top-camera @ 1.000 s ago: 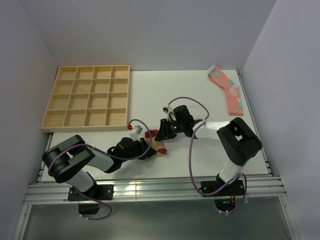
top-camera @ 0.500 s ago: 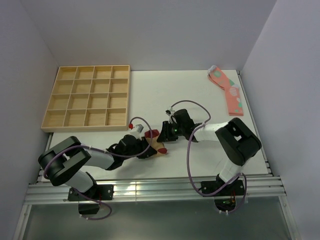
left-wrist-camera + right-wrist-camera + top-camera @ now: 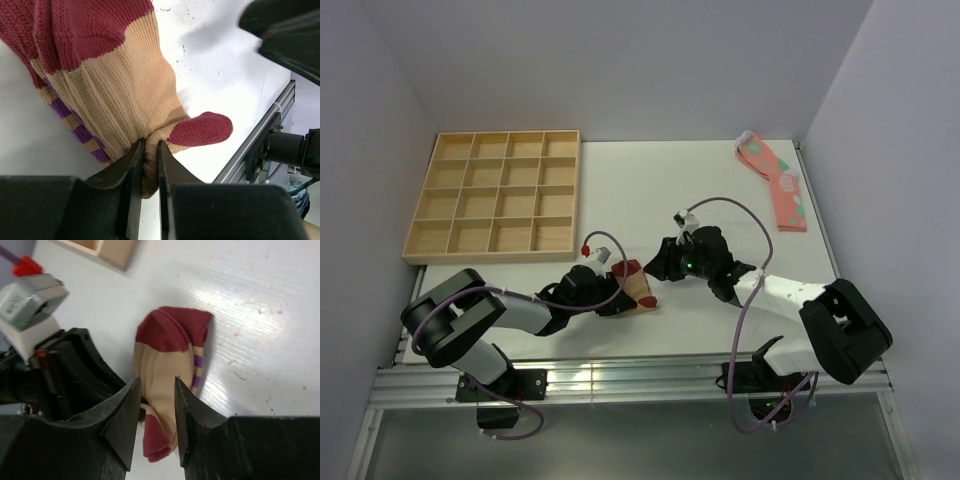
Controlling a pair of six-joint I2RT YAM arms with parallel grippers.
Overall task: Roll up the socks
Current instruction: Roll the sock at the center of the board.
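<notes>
The socks [image 3: 636, 286] lie folded over near the table's front edge, tan knit with dark red toe and heel and a purple-striped cuff. My left gripper [image 3: 620, 300] is shut on a bunched tan fold at their near end; in the left wrist view its jaws [image 3: 150, 145] pinch that fold of the socks [image 3: 115, 75]. My right gripper [image 3: 657, 268] hovers just to the right, open. In the right wrist view its jaws [image 3: 156, 382] stand apart above the socks [image 3: 167, 365] with nothing between them, and the left gripper's body [image 3: 75, 375] is on the left.
A wooden compartment tray [image 3: 495, 195] sits at the back left. Salmon-pink spotted socks [image 3: 776, 182] lie at the back right corner. The aluminium rail [image 3: 620, 378] runs along the table's front edge, close in front of the tan socks.
My right arm has swung its elbow down and to the right, and its gripper has drawn back a little from the socks with its jaws wider. The left gripper keeps its pinch.
</notes>
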